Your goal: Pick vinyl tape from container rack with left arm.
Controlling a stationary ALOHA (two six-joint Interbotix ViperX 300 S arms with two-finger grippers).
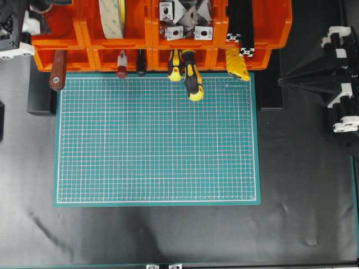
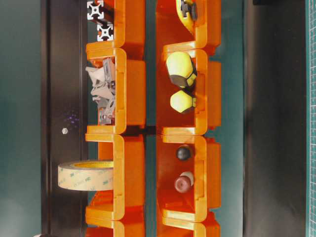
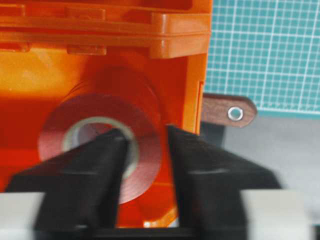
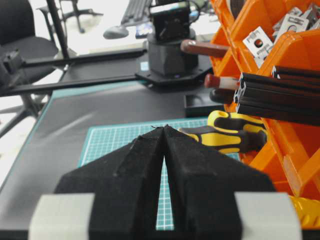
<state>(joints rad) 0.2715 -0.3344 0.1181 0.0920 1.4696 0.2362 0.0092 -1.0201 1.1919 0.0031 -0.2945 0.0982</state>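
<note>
Two black fingers [image 3: 100,170] of the left gripper [image 3: 145,150] reach into the end bin of the container rack [image 3: 100,75]; in the left wrist view we see one finger inside the whitish core of the vinyl tape [image 3: 145,125] and the other outside its red wall, so the jaws straddle that wall with only a narrow gap left. Whether they already press on it we cannot tell. We find the tape lying flat in that bin, its open face toward the camera, near the bin's right wall. Just beyond that wall a brown handle [image 3: 227,111] with a metal eyelet sticks out over the black surface [image 3: 280,150], and past it lies the green cutting mat [image 3: 265,50].

Our right gripper [image 4: 164,131] sits apart at the surface's far side, its jaws closed tip to tip on nothing, pointing toward yellow-and-black screwdriver handles [image 4: 230,132] that jut from the rack.
</note>
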